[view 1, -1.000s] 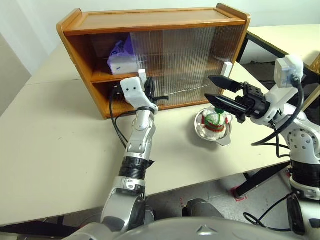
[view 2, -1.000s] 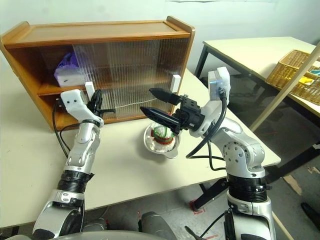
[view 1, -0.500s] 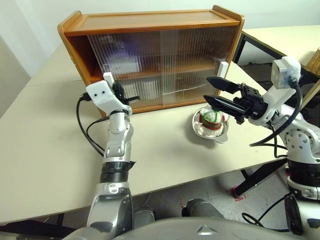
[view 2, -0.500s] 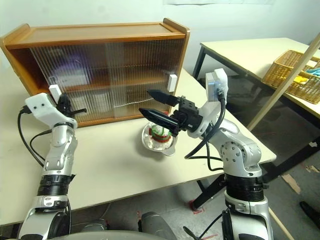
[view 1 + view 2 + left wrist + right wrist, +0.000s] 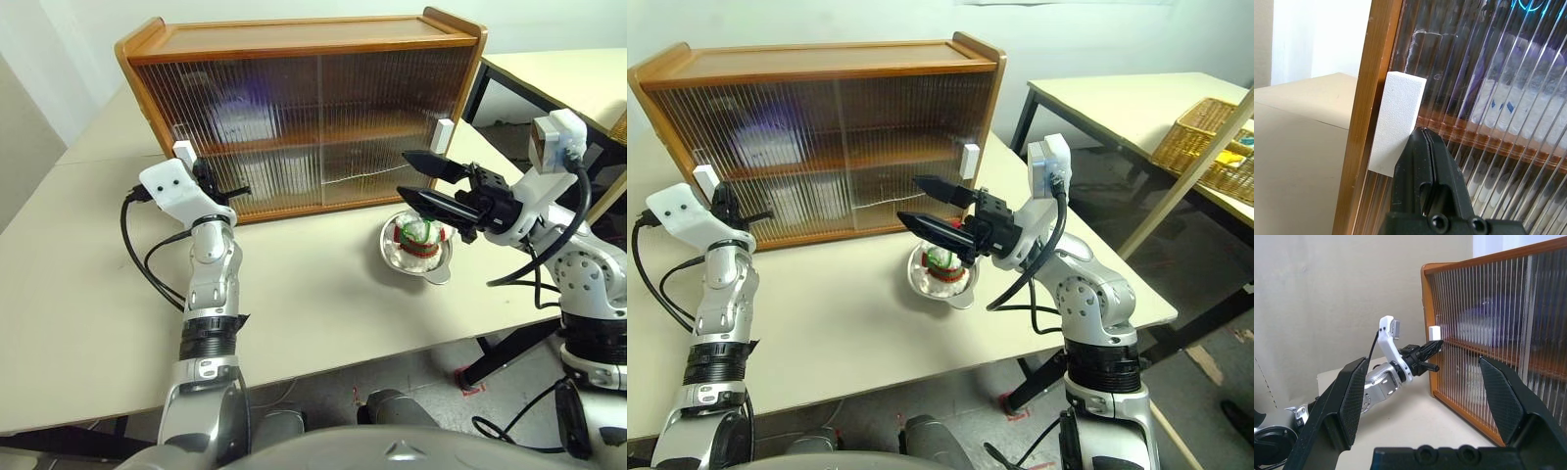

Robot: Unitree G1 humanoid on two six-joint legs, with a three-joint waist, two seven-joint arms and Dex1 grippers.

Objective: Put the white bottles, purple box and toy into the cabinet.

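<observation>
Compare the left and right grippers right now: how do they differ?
The left gripper is shut, its tip against the white handle at the cabinet's left end. The right gripper is open and empty, above the toy in the metal bowl, apart from the cabinet. Both have two black fingers.

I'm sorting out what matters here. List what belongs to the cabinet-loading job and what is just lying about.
Belongs to the job:
- cabinet, both sliding doors shut
- purple box, blurred behind the left door
- toy, in the bowl
- left claw, shut, at the white door handle
- right claw, open, over the toy

Lying about:
- metal bowl
- wicker basket, on the far table
</observation>
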